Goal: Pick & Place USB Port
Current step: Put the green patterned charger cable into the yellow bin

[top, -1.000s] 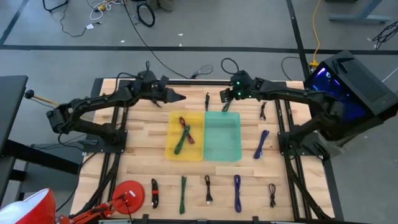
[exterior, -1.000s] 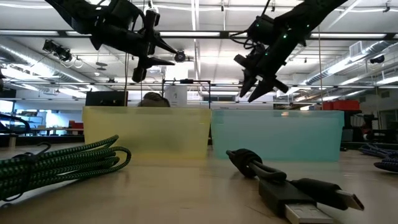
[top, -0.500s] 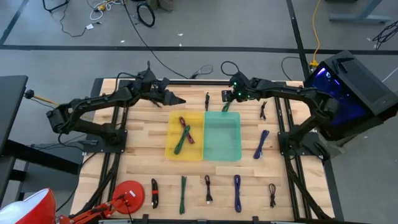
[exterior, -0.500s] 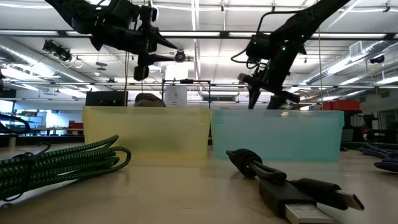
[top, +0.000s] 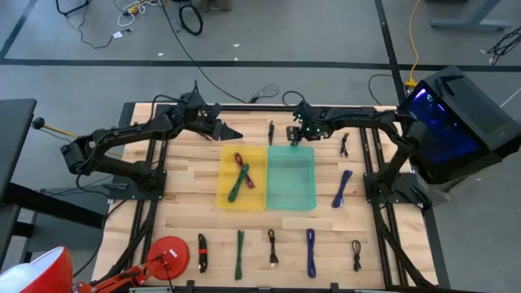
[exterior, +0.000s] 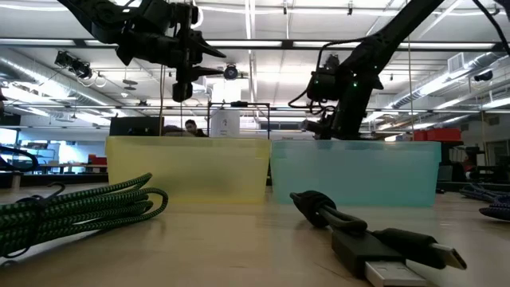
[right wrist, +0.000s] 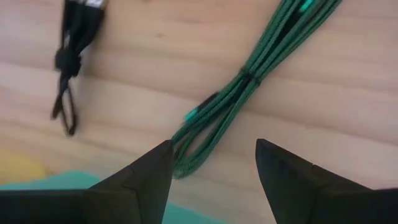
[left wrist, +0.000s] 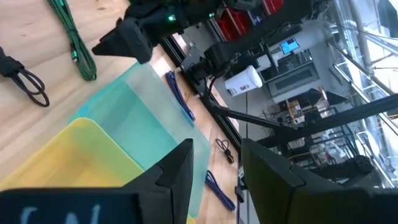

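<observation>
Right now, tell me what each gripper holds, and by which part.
Nothing. The right gripper is open just above the green cable; the left gripper is open and empty.
</observation>
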You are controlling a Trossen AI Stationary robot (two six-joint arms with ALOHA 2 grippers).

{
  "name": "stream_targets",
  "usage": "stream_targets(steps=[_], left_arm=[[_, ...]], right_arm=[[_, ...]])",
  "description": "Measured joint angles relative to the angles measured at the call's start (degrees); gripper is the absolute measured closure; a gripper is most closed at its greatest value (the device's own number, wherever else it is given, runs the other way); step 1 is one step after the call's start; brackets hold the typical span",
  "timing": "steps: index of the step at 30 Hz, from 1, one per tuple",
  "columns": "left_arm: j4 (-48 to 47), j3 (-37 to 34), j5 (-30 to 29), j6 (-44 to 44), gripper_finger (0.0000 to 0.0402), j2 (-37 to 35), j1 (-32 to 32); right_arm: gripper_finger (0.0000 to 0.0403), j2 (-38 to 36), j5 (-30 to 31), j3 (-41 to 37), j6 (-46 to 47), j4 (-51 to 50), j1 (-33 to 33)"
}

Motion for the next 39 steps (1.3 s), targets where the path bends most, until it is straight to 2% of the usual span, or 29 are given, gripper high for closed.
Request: stream_targets(steps=[10,27,31,33,37,39], left_arm=[[0.0,0.0,0.3,0.0,0.0262,0.0,0.5],[-0.3,0.0,0.5,1.6,0.0262,0.0,1.6],[-0.3,0.0,0.4,1.6,0.0262,0.0,1.9],[-0.3,0.0,0.4,1.9,0.0262,0.0,1.9],[-0.3,0.0,0.4,2.6,0.0262,0.0,1.9],[-0.3,0.0,0.4,2.6,0.0262,0.0,1.9]], right_arm=[[0.0174,2.3,2.0,0.0,1.9,4.1,-0.5],[0.0183,7.0,1.3,0.0,4.6,10.5,-1.2],[0.0227,7.0,1.4,0.0,3.4,10.2,-1.2],[0.0265,7.1,1.3,0.0,3.1,10.0,-1.2],[0.0373,7.2,-1.7,0.0,0.4,11.1,-1.3],[0.0387,7.2,-3.1,0.0,-0.6,11.3,-1.4]])
